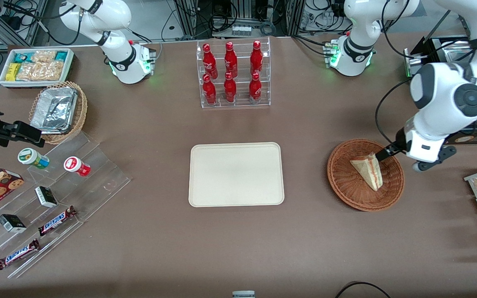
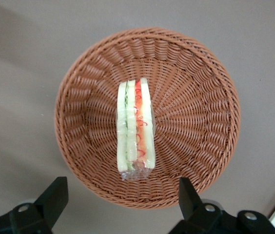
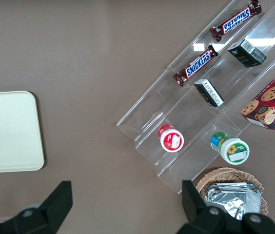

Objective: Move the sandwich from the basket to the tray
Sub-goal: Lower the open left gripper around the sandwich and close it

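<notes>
Hovering above the round dark-brown wicker basket point(image 1: 365, 174), the working arm's gripper point(image 2: 120, 197) has its two black fingers point(image 2: 54, 194) spread wide, released and holding nothing. From the wrist camera the fingers stand well apart, one to each side of the basket rim, with the table surface showing between them.

Inside the basket lies the sandwich point(image 1: 368, 170), a triangular wedge of pale bread resting on the woven floor. Its layered edge faces up toward the wrist camera, showing green and red-orange filling between white slices point(image 2: 136, 129), and a bit of clear wrap bunches at one end. The fingers do not touch it.

The cream-beige tray point(image 1: 236, 174) sits flat on the brown table point(image 1: 238, 248), well apart from the basket, toward the parked arm's end from it. Farther from the front camera than the tray stands a clear rack of red bottles point(image 1: 233, 72). Toward the parked arm's end, a lighter wicker basket with foil containers point(image 1: 57, 110) sits beside a clear stepped stand with Snickers bars point(image 1: 56, 220)
</notes>
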Tool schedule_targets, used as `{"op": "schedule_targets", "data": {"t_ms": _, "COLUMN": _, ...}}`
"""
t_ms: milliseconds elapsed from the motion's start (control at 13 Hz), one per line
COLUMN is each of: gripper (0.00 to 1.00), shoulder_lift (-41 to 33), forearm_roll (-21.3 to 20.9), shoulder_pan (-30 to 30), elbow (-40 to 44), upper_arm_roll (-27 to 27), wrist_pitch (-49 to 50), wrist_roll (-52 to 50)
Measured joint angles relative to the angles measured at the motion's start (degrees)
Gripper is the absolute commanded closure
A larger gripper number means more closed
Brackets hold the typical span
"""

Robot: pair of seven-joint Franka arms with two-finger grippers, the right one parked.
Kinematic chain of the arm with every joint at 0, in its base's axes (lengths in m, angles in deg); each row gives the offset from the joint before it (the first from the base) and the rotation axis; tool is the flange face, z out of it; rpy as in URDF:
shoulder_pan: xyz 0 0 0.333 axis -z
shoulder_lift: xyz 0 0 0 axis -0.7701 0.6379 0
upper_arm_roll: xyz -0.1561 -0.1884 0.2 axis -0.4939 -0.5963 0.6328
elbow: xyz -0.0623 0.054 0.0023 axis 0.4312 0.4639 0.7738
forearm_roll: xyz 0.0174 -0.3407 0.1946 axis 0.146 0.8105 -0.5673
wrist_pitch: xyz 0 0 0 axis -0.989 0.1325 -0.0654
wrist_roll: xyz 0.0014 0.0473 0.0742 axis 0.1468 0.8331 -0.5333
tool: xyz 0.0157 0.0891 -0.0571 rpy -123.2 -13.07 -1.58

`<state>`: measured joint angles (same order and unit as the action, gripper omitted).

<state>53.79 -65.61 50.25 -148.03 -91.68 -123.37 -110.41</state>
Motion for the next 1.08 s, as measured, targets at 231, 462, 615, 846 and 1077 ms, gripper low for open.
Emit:
{"op": "schedule_targets", "data": {"t_ms": 231, "gripper": 0.0, "shoulder_lift": 1.52, "forearm_roll": 0.0, "shoulder_pan": 0.04, "elbow": -1.83, "upper_arm_roll": -0.19, "wrist_pitch": -2.98, "wrist_roll": -0.81}}
{"op": "schedule_targets", "data": {"t_ms": 462, "gripper": 0.0, "shoulder_lift": 4.31, "forearm_roll": 0.0, "shoulder_pan": 0.04, "elbow": -1.9, "upper_arm_roll": -0.19, "wrist_pitch": -4.98, "wrist_roll": -0.89}}
{"op": "schedule_targets", "data": {"t_ms": 615, "gripper": 0.0, "shoulder_lift": 6.28, "forearm_roll": 0.0, "shoulder_pan": 0.04, "elbow": -1.98, "upper_arm_roll": -0.19, "wrist_pitch": -6.64, "wrist_roll": -0.91}}
{"op": "schedule_targets", "data": {"t_ms": 846, "gripper": 0.0, "shoulder_lift": 8.9, "forearm_roll": 0.0, "shoulder_pan": 0.04, "elbow": -2.05, "upper_arm_roll": -0.19, "wrist_pitch": -9.56, "wrist_roll": -0.92}}
{"op": "schedule_targets", "data": {"t_ms": 1077, "gripper": 0.26, "shoulder_lift": 11.81, "forearm_roll": 0.0, "shoulder_pan": 0.03, "elbow": -2.12, "upper_arm_roll": -0.18, "wrist_pitch": -12.97, "wrist_roll": -0.97}}
